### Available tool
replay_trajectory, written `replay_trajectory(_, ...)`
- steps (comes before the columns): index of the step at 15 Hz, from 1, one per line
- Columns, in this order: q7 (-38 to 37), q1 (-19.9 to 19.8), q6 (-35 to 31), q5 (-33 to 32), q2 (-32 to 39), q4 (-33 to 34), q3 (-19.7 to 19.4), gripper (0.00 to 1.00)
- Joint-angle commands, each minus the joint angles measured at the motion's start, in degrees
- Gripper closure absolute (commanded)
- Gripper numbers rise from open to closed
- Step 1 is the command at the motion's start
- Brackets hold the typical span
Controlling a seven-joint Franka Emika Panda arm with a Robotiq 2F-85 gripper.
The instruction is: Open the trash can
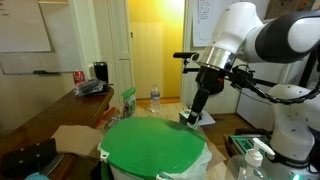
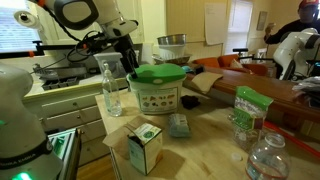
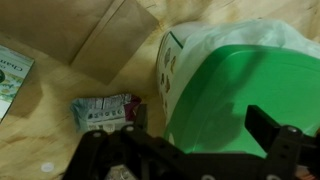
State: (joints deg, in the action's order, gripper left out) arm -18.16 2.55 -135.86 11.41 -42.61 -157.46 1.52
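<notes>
The trash can [image 1: 155, 150] stands just beneath your gripper [image 3: 185, 145], green lid [image 3: 250, 80] down. The fingers [image 3: 275, 140] are spread wide, holding nothing. Lower squarely over the lid's rim, clamp firmly, then lift slowly.

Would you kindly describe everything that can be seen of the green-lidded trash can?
The trash can has a wide, rounded, glossy bright-green plastic lid, shut, a white bag liner bunched around the rim, and a white body printed with coloured marks. It stands upright on the wooden surface. The open black gripper hangs at its lid's edge; contact cannot be told.
</notes>
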Motion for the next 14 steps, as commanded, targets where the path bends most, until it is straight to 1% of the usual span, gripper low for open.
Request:
replay_trajectory(1, 1.37, 0.48, -1.25, 3.16, 0.26, 0.17, -0.35, 0.00)
replay_trajectory(3, 2.27, 1.25, -1.67, 6.13, 0.12, 0.30, -2.02, 0.00)
replay_trajectory(7, 4.90, 2.82, -3.87, 14.03, 0.08, -0.27, -6.18, 0.00)
replay_trajectory(11, 8.47, 4.42, -2.18, 21.67, 1.03, 0.44, -10.44, 0.00)
replay_trajectory(14, 10.29, 4.25, -0.79, 25.23, 1.64, 0.39, -11.92, 0.00)
